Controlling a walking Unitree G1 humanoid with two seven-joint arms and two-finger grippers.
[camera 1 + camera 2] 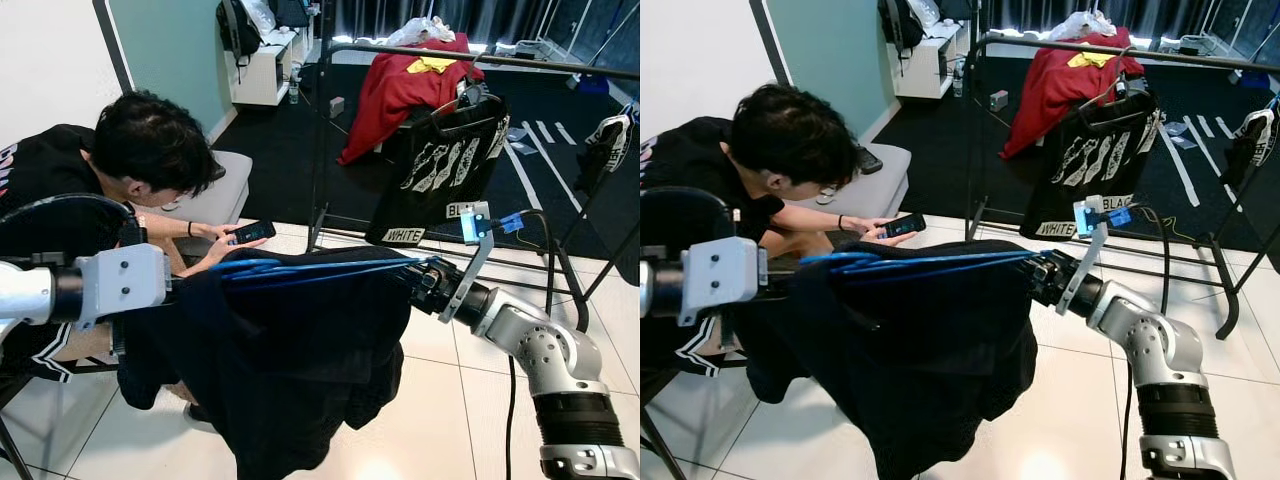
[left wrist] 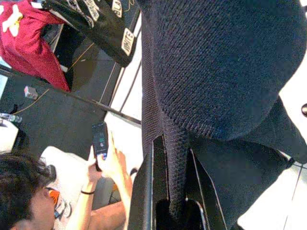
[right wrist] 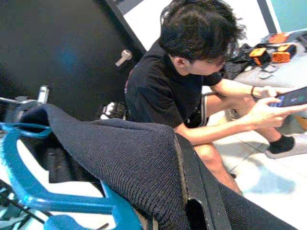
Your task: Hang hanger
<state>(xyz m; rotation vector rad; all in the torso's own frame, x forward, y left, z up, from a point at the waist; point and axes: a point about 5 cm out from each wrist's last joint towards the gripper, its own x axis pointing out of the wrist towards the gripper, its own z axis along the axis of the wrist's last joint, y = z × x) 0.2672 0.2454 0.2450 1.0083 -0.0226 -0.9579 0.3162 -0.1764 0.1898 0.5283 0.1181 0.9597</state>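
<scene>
A blue hanger (image 1: 320, 266) lies level between my two arms, with a dark navy knit garment (image 1: 290, 350) draped over it and hanging toward the floor. My left gripper (image 2: 175, 158) is shut on a fold of the knit at the hanger's left end, its fingers (image 2: 144, 187) on either side of the fabric. My right gripper (image 1: 420, 275) is shut on the right end, where the blue hanger (image 3: 57, 201) and the knit (image 3: 129, 163) meet. The black rack rail (image 1: 540, 64) runs behind, higher and farther off.
Behind the rack lies a red garment (image 1: 400, 90), and on the rack hangs a black one with white print (image 1: 445, 165). A person (image 1: 140, 160) sits close at the left beside a grey cushion, holding a phone (image 1: 252, 232). The rack's legs and cables cross the tiled floor at the right.
</scene>
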